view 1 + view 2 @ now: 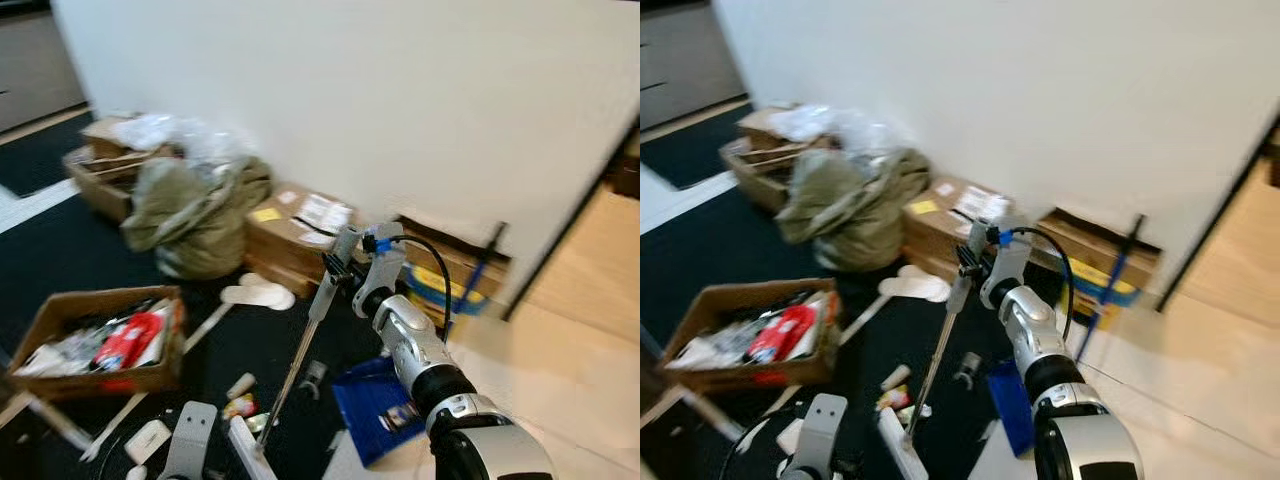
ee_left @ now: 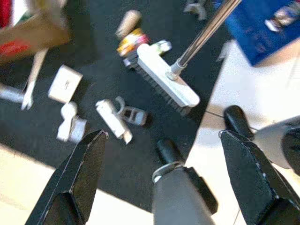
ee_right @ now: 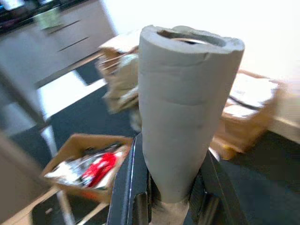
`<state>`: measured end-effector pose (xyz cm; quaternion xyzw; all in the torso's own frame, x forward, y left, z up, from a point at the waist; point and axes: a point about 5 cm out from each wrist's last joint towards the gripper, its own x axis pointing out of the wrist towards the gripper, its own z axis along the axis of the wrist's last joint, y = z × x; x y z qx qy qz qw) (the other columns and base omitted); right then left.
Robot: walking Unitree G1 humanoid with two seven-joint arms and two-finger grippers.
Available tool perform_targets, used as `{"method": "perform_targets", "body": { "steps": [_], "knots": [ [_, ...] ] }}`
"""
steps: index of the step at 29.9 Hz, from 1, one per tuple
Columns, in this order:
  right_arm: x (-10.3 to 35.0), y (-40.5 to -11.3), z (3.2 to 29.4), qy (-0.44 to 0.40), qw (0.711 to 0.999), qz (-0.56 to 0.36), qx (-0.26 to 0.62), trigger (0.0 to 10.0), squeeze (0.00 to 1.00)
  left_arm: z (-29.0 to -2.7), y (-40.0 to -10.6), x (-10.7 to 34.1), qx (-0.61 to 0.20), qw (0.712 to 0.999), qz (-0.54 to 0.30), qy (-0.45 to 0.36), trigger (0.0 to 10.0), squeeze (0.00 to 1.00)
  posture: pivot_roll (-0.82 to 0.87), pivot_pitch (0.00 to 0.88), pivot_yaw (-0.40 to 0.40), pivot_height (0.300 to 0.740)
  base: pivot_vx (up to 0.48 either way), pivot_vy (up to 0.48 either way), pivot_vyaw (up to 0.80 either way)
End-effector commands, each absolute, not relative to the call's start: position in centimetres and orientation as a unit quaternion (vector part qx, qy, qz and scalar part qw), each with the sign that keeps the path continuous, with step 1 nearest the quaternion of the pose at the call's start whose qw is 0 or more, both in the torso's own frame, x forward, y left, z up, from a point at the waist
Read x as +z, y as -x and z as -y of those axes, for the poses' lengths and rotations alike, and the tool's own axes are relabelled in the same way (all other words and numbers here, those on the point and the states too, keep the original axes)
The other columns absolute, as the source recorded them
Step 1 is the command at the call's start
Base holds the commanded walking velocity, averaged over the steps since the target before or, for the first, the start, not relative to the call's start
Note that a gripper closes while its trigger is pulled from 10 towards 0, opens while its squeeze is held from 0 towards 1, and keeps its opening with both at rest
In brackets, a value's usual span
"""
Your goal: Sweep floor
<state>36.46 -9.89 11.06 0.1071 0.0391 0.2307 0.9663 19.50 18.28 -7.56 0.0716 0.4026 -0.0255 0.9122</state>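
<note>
On the dark floor mat before the robot stands a broom (image 1: 300, 365), its metal shaft leaning up and to the right from a white brush head (image 2: 165, 81) that rests on the mat close to the edge of the pale tile. The right gripper (image 3: 164, 192) is clamped around the grey foam grip (image 3: 185, 108) at the top of the shaft, one black finger pressed to each side. The left gripper (image 2: 164, 183) hangs low over the mat's edge with its fingers (image 2: 79, 178) spread wide apart, holding nothing; the brush head lies beyond them.

Small litter lies scattered on the mat beside the brush head: a white box (image 2: 64, 83), a cork-coloured cylinder (image 2: 127, 22) and several white plastic pieces (image 2: 112, 119). A blue flat item (image 1: 375, 405) lies at the mat's edge to the right of the shaft. To the left sits an open cardboard box (image 1: 95, 340) holding red and white rubbish. Against the white wall stand more cartons (image 1: 295, 235), with an olive cloth sack (image 1: 195, 215) heaped in front of them.
</note>
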Motion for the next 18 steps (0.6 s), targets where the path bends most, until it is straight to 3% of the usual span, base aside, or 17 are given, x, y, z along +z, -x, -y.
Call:
{"method": "perform_targets", "body": {
  "steps": [1, 18],
  "knots": [
    [11.6, -36.6, 10.2, -0.107, 0.968, -0.025, 0.226, 10.0, 0.00, -17.9, -18.9, -8.0, -0.033, 0.905, -0.417, -0.073, 10.0, 0.00, -0.10, 0.000, -0.007, 0.740, 0.000, 0.000, 0.00],
    [5.5, -32.8, 10.9, 0.022, 0.961, -0.098, 0.258, 10.0, 0.00, -17.8, -17.0, -9.0, -0.038, 0.887, -0.453, -0.080, 10.0, 0.00, -0.14, 0.000, -0.001, 0.740, 0.000, 0.000, 0.00]
  ]
}}
